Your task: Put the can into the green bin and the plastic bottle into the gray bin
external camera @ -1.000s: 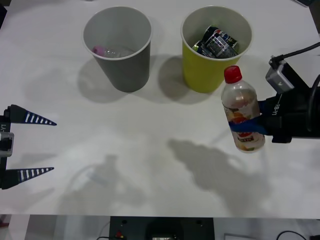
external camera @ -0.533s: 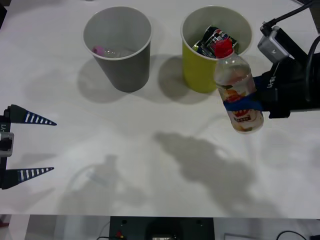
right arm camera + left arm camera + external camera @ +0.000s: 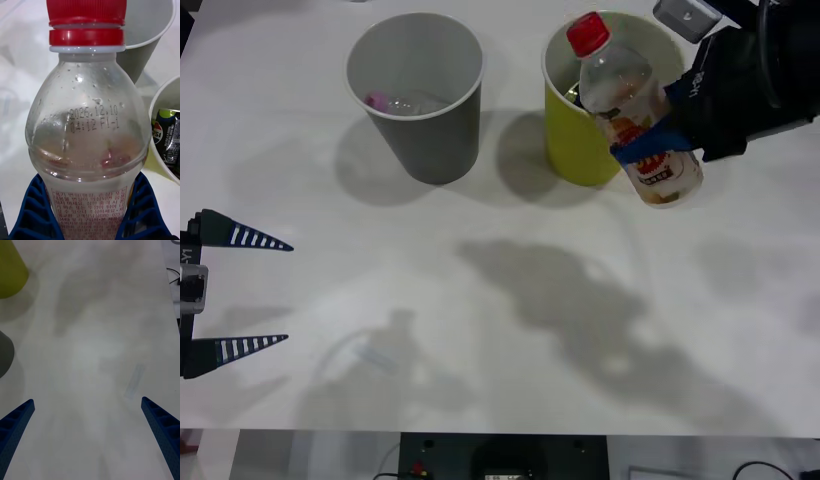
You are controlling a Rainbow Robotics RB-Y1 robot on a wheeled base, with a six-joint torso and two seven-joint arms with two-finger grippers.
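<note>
My right gripper [image 3: 652,140] is shut on the plastic bottle [image 3: 630,100], a clear one with a red cap and a red and yellow label. It holds the bottle in the air, tilted, overlapping the right side of the green bin [image 3: 575,140]. In the right wrist view the bottle [image 3: 88,131] stands between the blue fingers [image 3: 30,210]. The dark can [image 3: 167,138] lies inside the green bin [image 3: 161,97]. The gray bin [image 3: 420,110] stands left of the green one. My left gripper [image 3: 285,292] waits open at the table's left edge.
A clear pink-capped bottle [image 3: 395,101] lies at the bottom of the gray bin. The white table [image 3: 480,300] spreads bare between the bins and the front edge. In the left wrist view the green bin [image 3: 9,270] and gray bin [image 3: 4,352] stand well beyond the open fingers.
My right gripper has lifted the plastic bottle and carried it back and leftward, from beside the green bin to over its right rim. The left arm has not moved.
</note>
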